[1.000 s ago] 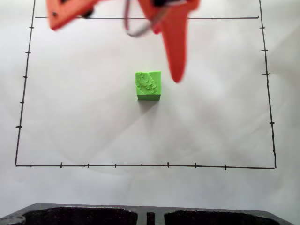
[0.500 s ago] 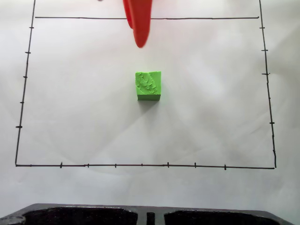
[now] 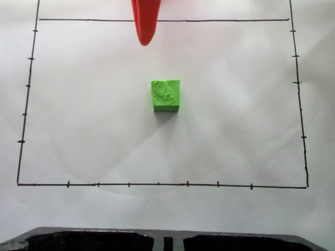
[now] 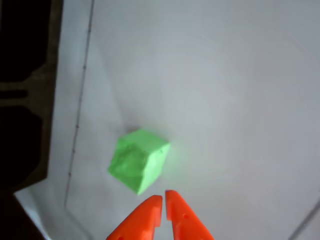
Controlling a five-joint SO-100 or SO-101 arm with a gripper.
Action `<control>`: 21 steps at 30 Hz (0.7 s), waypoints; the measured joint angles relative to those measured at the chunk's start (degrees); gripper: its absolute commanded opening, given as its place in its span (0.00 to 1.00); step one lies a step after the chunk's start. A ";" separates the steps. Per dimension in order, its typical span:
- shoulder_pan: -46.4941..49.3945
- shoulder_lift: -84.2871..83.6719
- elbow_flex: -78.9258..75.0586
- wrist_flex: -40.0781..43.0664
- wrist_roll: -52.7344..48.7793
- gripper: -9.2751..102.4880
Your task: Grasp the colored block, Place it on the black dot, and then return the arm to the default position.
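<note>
Fixed view: the colored block [image 3: 166, 95], a lime-green cube with a rough, scratched top face, sits flat on the white paper sheet [image 3: 94, 120] near the centre of the rectangle formed by the black ruled lines [image 3: 157, 184] with tick marks. The block stands free, with a short shadow on its lower side, and nothing touches it. The black dot cannot be made out on the paper in this view. A tapering orange tip of the gripper [image 3: 145, 41] enters from the top edge, crosses the upper ruled line and ends in a rounded point above and slightly left of the block, well apart from it. One orange point is seen here, so the jaw state cannot be read from this view alone. Along the bottom edge lies a dark plastic base [image 3: 89, 239] with two recessed areas separated by a narrow slot. Wrist view: the gripper [image 4: 163, 199] enters from the bottom edge as two orange pointed fingers; their tips lie together with a thin dark seam between them, and nothing is held between them. The block [image 4: 137, 160] appears just above and left of the fingertips in the picture, near them but with a visible strip of paper [image 4: 225, 100] between. A ruled line [image 4: 80, 115] with tick marks runs down the left part of the picture, and the dark base [image 4: 22, 90] occupies the left edge beyond the paper.
</note>
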 measured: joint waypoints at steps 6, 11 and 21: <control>0.00 3.52 4.48 -2.46 1.23 0.08; 0.00 3.52 8.17 -5.54 2.72 0.08; -0.44 3.69 10.90 -10.55 4.57 0.08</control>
